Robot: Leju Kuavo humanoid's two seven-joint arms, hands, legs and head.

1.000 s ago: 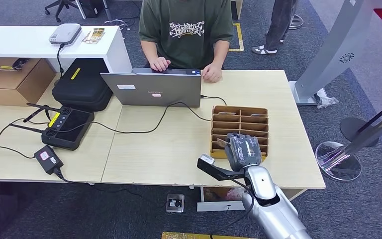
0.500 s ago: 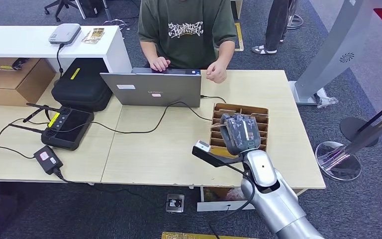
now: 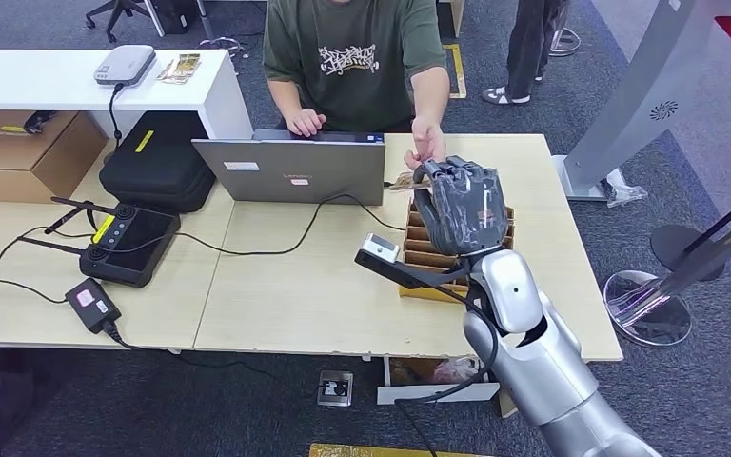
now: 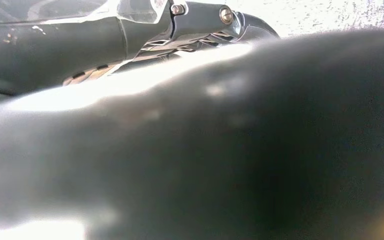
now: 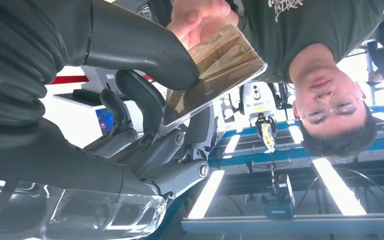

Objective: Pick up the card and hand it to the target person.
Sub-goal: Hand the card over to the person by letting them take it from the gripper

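Observation:
My right hand (image 3: 462, 205) is raised above the far end of the cardboard divider box (image 3: 506, 249), over the table (image 3: 295, 286). It pinches a brownish card in a clear sleeve (image 3: 402, 181) between thumb and fingers; the right wrist view shows the card (image 5: 215, 75) held in the hand (image 5: 130, 100). The seated person in a green shirt (image 3: 357, 57) reaches out, and the person's hand (image 3: 425, 145) is at the card's far end, where the person's fingers (image 5: 200, 17) touch it. In the left wrist view, dark blurred shapes cover my left hand (image 4: 200, 20), so I can't make out how its fingers lie.
A grey laptop (image 3: 295, 169) stands open left of the card, with a black cable (image 3: 276, 249) trailing across the table. A black case (image 3: 157, 157), a controller with antennas (image 3: 124, 243) and a power brick (image 3: 90, 303) lie at the left. Another person (image 3: 533, 48) stands behind.
My right hand has risen from the near end of the box and moved toward the person with the card. The person's hand has left the table and reached the card.

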